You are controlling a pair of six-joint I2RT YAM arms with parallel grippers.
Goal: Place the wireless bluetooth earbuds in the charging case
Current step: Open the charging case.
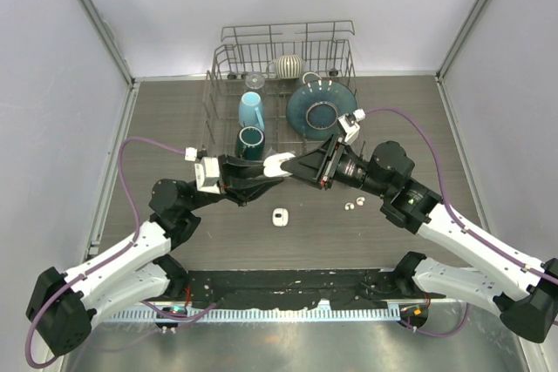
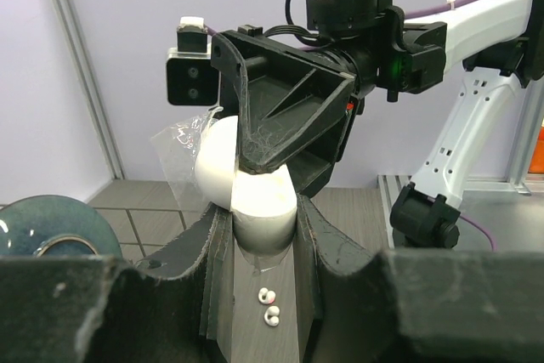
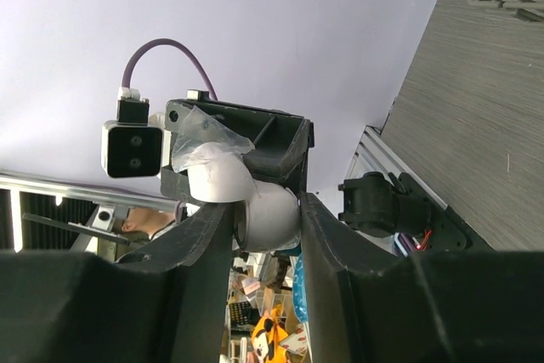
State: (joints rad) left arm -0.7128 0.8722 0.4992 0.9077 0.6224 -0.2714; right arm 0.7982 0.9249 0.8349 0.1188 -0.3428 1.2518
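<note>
A white charging case (image 1: 279, 165) is held above the table between both grippers; it looks hinged open, with clear film on it. My left gripper (image 1: 272, 168) is shut on it, its fingers flanking one half of the case (image 2: 263, 206). My right gripper (image 1: 295, 166) is shut on the same case from the opposite side, its fingers flanking the case (image 3: 270, 217). Two tiny white earbuds (image 1: 355, 206) lie on the table below the right arm; they also show between the left fingers (image 2: 269, 307). Other earbuds are not visible.
A second small white case (image 1: 280, 217) lies on the table in front of the grippers. A wire dish rack (image 1: 228, 63) at the back holds a light blue cup (image 1: 251, 111), a dark green cup (image 1: 250, 142) and a teal plate (image 1: 301, 102).
</note>
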